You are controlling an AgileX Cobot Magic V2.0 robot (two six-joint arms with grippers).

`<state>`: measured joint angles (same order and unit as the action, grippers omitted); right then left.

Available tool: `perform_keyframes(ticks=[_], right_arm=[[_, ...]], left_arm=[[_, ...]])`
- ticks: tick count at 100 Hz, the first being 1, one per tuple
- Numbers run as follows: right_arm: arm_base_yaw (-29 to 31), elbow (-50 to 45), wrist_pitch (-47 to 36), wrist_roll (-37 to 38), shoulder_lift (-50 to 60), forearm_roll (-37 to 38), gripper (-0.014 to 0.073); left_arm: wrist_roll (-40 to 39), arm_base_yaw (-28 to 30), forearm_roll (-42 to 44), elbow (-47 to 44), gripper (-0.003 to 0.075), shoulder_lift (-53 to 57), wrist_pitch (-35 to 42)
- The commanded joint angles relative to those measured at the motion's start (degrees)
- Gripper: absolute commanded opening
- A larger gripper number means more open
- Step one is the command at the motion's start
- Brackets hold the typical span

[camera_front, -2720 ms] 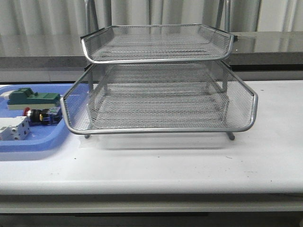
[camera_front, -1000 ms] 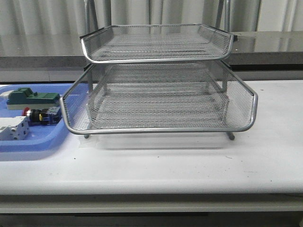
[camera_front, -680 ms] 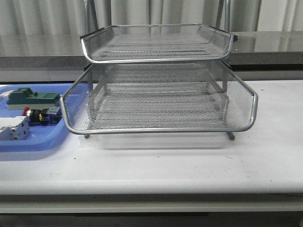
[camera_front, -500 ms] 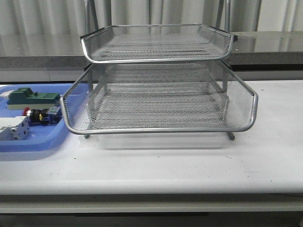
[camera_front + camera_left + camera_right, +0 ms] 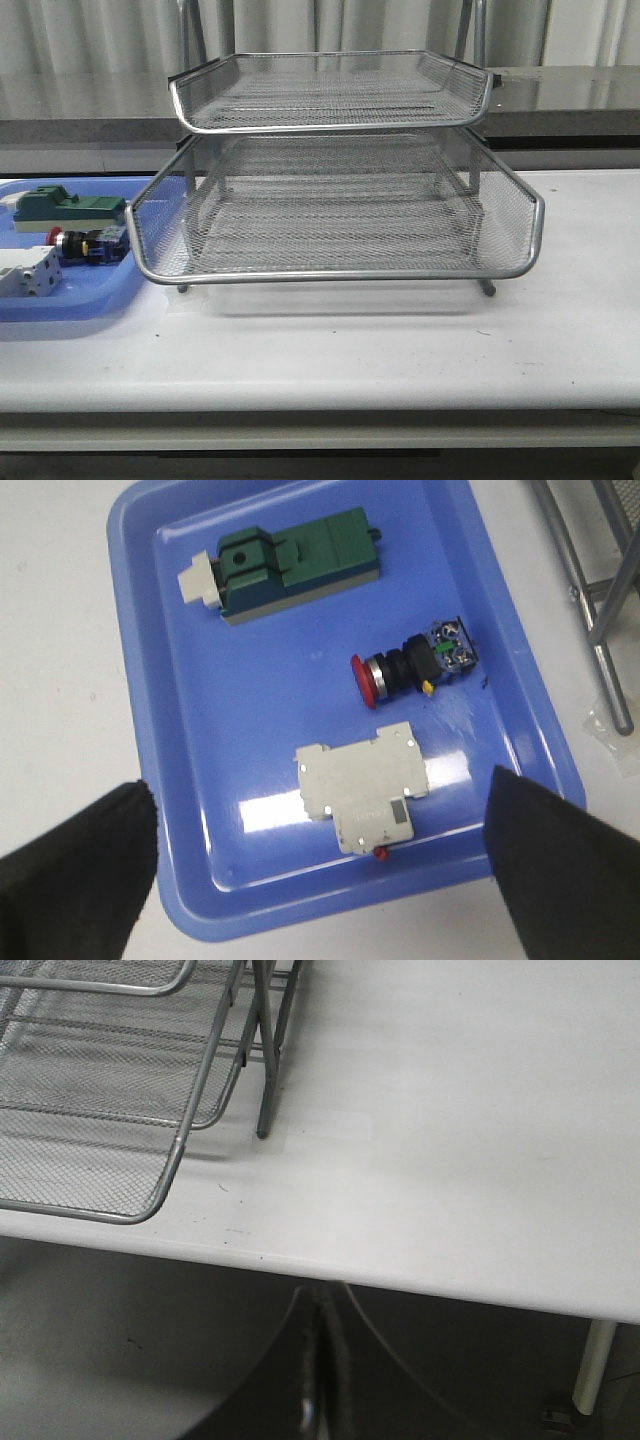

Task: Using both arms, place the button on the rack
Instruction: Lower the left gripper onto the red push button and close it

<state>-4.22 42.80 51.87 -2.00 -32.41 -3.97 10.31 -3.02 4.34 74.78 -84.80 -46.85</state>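
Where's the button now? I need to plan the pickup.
In the front view the button lies in the blue tray left of the rack, between the green block and the white-grey part.

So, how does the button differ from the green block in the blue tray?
The button is small and round-bodied, with a red cap, black middle and blue-yellow rear; the green block is bigger, boxy, and green with a white end. In the front view the button sits nearer the camera than the green block. Both lie loose on the blue tray, beside the rack, untouched by any tool.
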Motion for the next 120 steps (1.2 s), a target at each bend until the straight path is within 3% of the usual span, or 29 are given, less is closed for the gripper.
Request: perform_keyframes(ticks=[1,48,88,120], right_arm=[[0.3,2.0,-3.2,0.0,0.0,0.2,-0.0070],[0.3,2.0,-3.2,0.0,0.0,0.2,-0.0070],[0.3,2.0,-3.2,0.0,0.0,0.2,-0.0070],[0.3,2.0,-3.2,0.0,0.0,0.2,-0.0070]], left_arm=[[3.5,0.1,-0.7,4.6,0.0637,0.0,2.2],[34.3,-0.5,-11.4,23.5,0.0637,-20.6,-11.4],[40.7,-3.4,-11.4,27.9,0.0637,-31.6,-10.4],[40.7,-3.9,-11.1,31.9,0.0637,-37.1,-10.0]])
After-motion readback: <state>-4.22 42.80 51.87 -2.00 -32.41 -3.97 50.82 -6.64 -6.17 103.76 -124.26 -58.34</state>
